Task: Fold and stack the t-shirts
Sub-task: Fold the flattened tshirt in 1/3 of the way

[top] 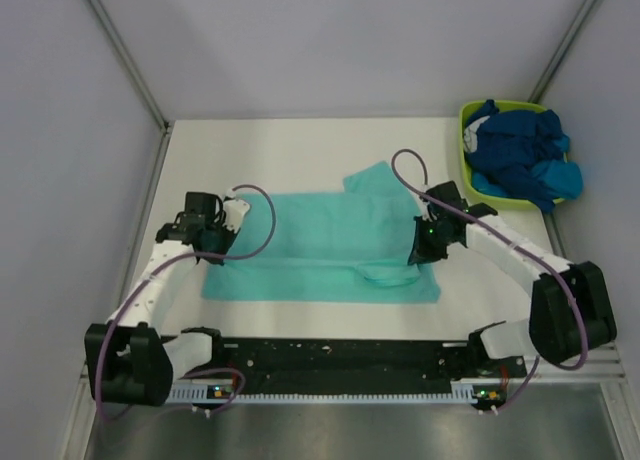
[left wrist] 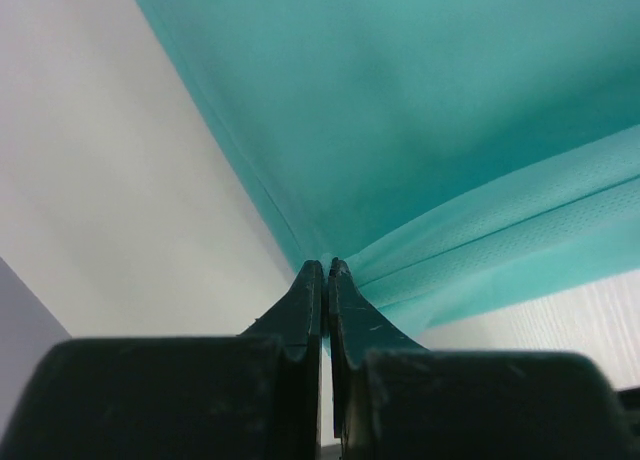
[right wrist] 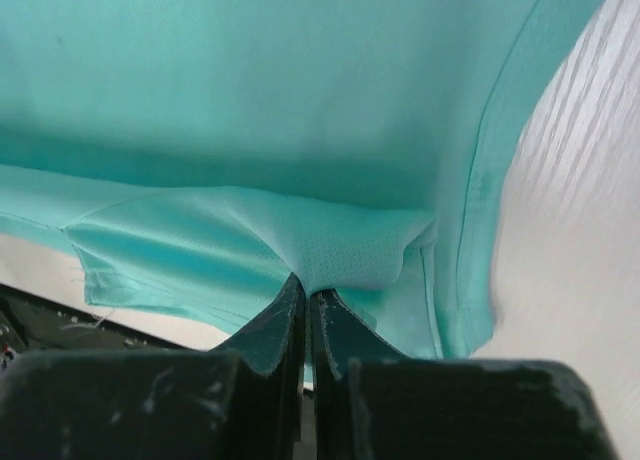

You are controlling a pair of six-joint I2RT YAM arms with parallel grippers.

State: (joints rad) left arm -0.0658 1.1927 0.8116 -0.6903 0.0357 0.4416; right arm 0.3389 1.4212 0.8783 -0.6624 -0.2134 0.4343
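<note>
A mint teal-green t-shirt (top: 320, 245) lies spread on the white table, partly folded, one sleeve sticking out at the back. My left gripper (top: 213, 248) is shut on its left edge; the left wrist view shows the cloth (left wrist: 420, 130) pinched between the closed fingers (left wrist: 305, 305). My right gripper (top: 420, 250) is shut on the shirt's right side; the right wrist view shows a fold of cloth (right wrist: 340, 250) caught between the fingertips (right wrist: 285, 305). Dark navy and brighter blue t-shirts (top: 520, 160) lie bunched in the tub.
A lime-green plastic tub (top: 466, 155) stands at the back right corner. A black rail (top: 340, 355) runs along the near edge between the arm bases. Grey walls enclose the table on three sides.
</note>
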